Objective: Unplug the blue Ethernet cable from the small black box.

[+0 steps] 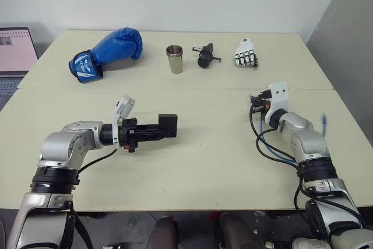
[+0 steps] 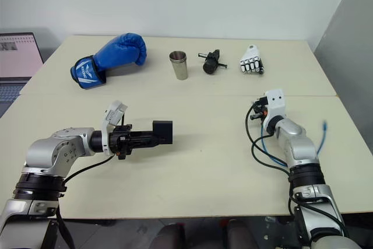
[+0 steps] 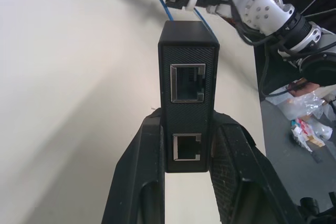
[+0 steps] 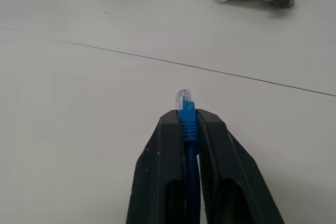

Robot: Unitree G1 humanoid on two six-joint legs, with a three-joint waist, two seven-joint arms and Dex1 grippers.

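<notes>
At the far left of the head view a laptop (image 1: 14, 56) stands at the table's (image 1: 192, 161) edge. Along the upper part of the frame lie a blue boxing glove (image 1: 108, 52), a metal cup (image 1: 174, 59), a black gadget (image 1: 204, 55) and a white robot hand (image 1: 246, 53).

In the lower left, the left gripper (image 1: 156, 133) points toward the right of the frame, almost level. Its fingers (image 3: 137, 171) are closed on the box (image 1: 168, 125), which is held above the table. In the left wrist view the box stands on its narrow side between the two fingers, and both of its ports look empty. So I judge that the cable is already out of the box.

In the right half of the frame, the right gripper (image 4: 184, 121) points away toward the upper part of the picture. Its fingers (image 4: 160, 161) stand narrow with the plug end of the cable (image 4: 186, 124) between them. The clear plug sticks out just past the fingertips, over bare table. The cable's long axis runs along the fingers. In the head view blue cord (image 1: 274, 144) hangs beside the right forearm, and another blue end (image 1: 324, 121) shows near the right edge.

Box and plug are well apart, one on each side. What remains, I think, is only to put the things down. The table lies just below the plug, so the right arm is nearer to this.
</notes>
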